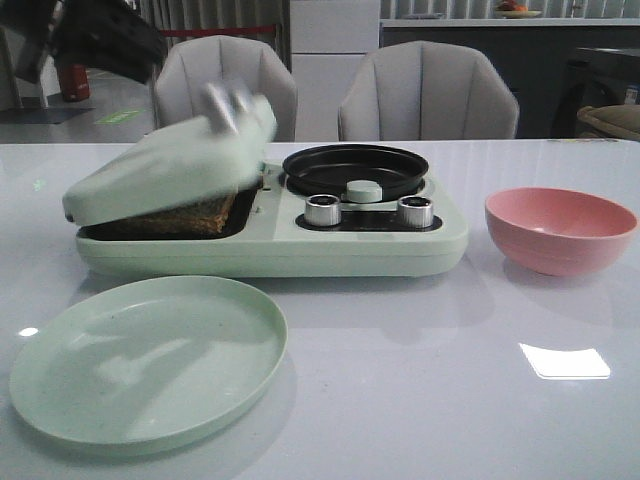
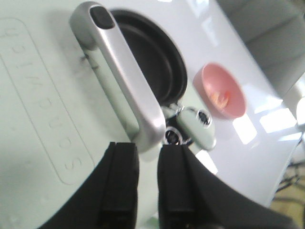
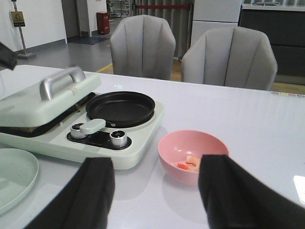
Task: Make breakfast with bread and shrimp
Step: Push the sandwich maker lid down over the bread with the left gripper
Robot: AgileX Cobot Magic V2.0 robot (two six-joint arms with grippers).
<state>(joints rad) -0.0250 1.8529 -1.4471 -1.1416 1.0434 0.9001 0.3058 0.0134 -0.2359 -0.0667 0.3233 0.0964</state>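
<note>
White table (image 1: 400, 400) carries a sandwich maker (image 1: 330, 245) whose half-lowered lid (image 1: 165, 170) covers the soft, crumbly bread (image 1: 190, 215); beside it, slippery shrimp (image 3: 189, 163) lie in the bowl (image 3: 190, 157), with both grippers' fingers open, empty.

bread (image 1: 190, 217) under lid (image 1: 165, 170); plate (image 1: 150, 355) before; shrimp (image 3: 189, 163) in bowl (image 1: 560, 230), right.

light: bright, even | glare: table (image 1: 565, 362) | blur: lid (image 1: 170, 165) | shadows: soft
</note>
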